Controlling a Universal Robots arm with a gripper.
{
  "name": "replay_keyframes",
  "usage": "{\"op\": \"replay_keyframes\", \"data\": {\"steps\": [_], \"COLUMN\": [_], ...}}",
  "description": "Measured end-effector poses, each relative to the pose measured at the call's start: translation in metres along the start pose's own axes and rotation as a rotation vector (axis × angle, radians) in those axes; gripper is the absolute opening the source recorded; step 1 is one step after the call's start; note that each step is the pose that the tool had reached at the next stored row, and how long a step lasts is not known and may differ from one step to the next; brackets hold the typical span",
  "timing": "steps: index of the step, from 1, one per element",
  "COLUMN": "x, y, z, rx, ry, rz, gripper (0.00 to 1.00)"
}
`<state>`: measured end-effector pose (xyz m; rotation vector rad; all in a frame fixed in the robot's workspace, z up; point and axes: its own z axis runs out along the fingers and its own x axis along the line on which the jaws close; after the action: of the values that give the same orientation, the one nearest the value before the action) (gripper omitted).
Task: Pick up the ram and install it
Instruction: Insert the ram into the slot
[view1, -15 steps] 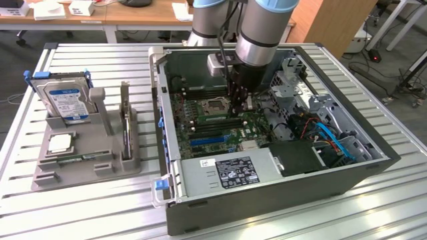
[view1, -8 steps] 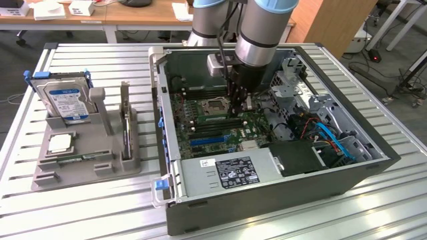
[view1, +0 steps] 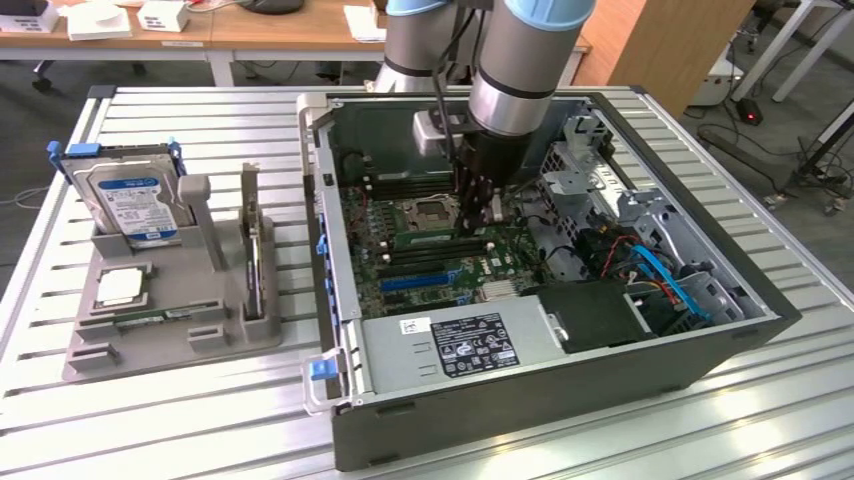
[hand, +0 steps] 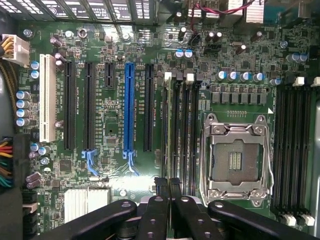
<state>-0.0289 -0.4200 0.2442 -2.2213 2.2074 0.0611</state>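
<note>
The ram (view1: 433, 240) seems already seated in a motherboard slot just nearer than the CPU socket (view1: 434, 211), inside the case (view1: 534, 400). The gripper (view1: 475, 222) stands over its end toward the exterior view's right, fingers closed together, apparently holding nothing. Whether the slot's latches have caught is hidden.

Steel case walls (view1: 534, 405) and a drive cage (view1: 601, 185) crowd the end effector (view1: 478, 222). The counter (view1: 160, 430) lies open at the corner beside the parts stand (view1: 174, 320).
</note>
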Motion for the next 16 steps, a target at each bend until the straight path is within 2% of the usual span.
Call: {"op": "replay_keyframes", "data": {"steps": [16], "x": [-0.0013], "y": [0.0001], "z": [0.0037], "rx": [0.0004], "ry": [0.0], "rz": [0.0], "gripper": [0.11]}}
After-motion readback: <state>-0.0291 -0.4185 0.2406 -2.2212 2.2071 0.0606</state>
